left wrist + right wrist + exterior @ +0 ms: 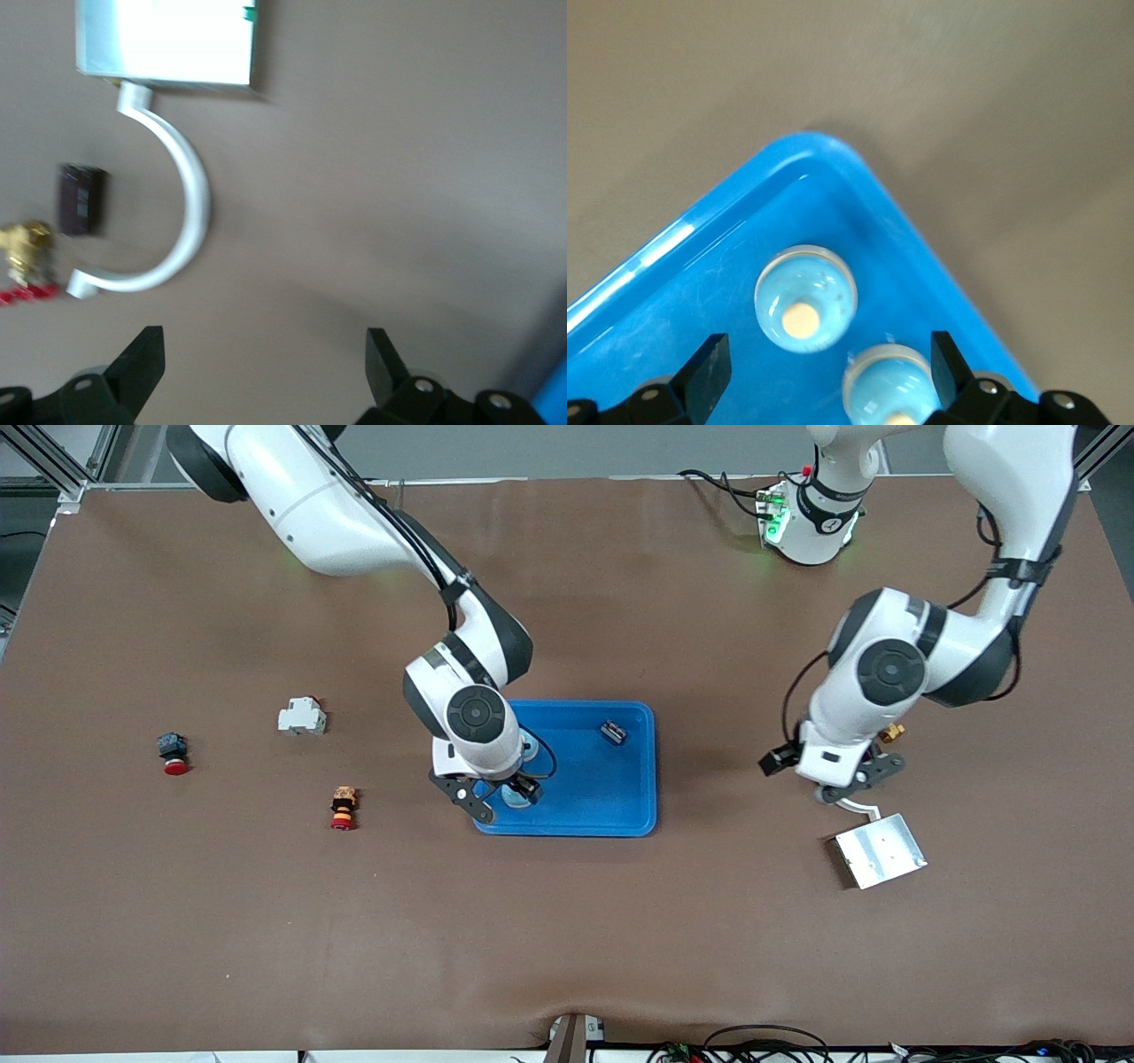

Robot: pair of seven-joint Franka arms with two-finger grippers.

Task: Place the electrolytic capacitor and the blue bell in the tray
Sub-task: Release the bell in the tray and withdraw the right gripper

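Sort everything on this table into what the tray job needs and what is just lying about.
Job: tray; two blue bells in it, under the open right tool; small dark part in the tray, maybe the capacitor.
Lying about: white breaker, two red-capped buttons, silver plate, brass fitting; open left tool moves over the table by the plate.

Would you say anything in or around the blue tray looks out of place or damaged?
Nothing stands out: two light-blue bells and a small dark part lie inside the tray, with nothing spilled or visibly broken.
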